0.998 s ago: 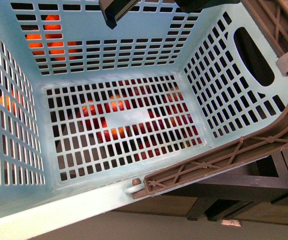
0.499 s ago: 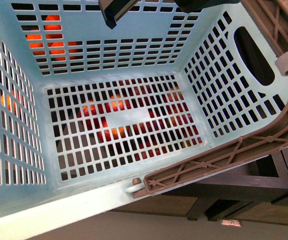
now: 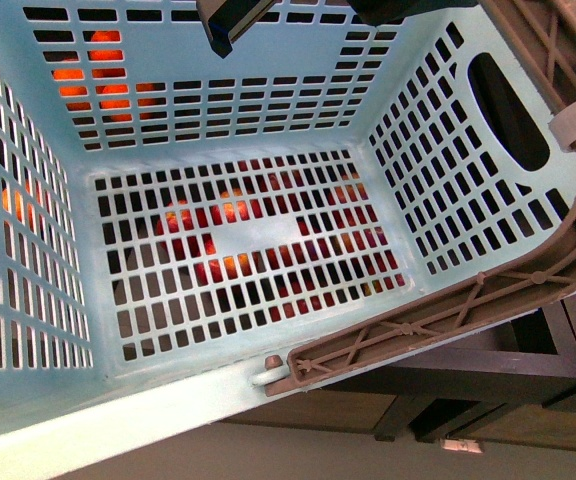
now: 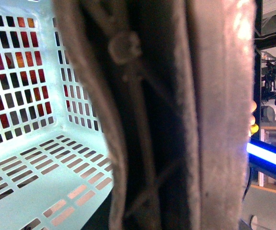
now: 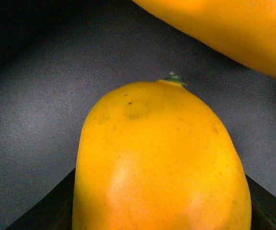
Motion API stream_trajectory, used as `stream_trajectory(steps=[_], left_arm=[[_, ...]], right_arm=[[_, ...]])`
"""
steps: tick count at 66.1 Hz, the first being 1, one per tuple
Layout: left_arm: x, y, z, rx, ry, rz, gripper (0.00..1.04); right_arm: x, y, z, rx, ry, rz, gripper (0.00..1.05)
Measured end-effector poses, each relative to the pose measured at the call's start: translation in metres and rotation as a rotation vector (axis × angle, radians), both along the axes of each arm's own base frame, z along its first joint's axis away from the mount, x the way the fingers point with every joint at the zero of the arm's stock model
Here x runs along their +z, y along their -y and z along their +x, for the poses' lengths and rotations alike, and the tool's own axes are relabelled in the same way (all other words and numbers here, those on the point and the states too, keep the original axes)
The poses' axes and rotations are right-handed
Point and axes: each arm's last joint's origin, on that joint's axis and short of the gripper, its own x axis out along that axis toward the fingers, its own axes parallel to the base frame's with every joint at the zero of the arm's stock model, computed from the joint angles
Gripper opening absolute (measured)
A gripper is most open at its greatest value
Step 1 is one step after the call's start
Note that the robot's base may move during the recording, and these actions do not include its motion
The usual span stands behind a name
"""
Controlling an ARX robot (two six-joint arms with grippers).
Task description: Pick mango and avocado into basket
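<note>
Under the right wrist camera, the right gripper barely shows. Dark wedges [image 5: 37,218] flank the mango [image 5: 162,163] and may be its fingers, so we cannot tell whether it is spread or clamped. The mango fills the near field, resting on a dark grey surface [image 5: 56,96], with a second yellow-orange fruit [image 5: 224,28] beyond it, apart.

On the left side, the brown ribbed handle [image 4: 176,120] crowds the lens. The left gripper's jaws are hidden, so we cannot tell its grip either. Past the handle, the teal basket [image 3: 448,130] sits tilted and empty, with red-orange fruit [image 3: 233,210] showing through its floor slots. No avocado shows.

We judge the mango pick is in hand. Next we need a firm closure, a lift, and a carry over the basket rim.
</note>
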Motion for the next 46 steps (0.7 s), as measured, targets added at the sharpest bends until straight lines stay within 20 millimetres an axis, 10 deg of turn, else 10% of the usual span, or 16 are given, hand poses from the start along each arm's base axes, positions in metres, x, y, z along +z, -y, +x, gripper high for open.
stream_trajectory(steps=[22,46], left_arm=[[0.0,0.0,0.0,0.0,0.0,0.0,0.14],[0.0,0.0,0.0,0.0,0.0,0.0,0.14]], right_arm=[[0.02,-0.011,-0.015,0.052,0.07,0.042,0.63],[0.174,-0.052,-0.072,0.297,0.453,0.106,0.63]])
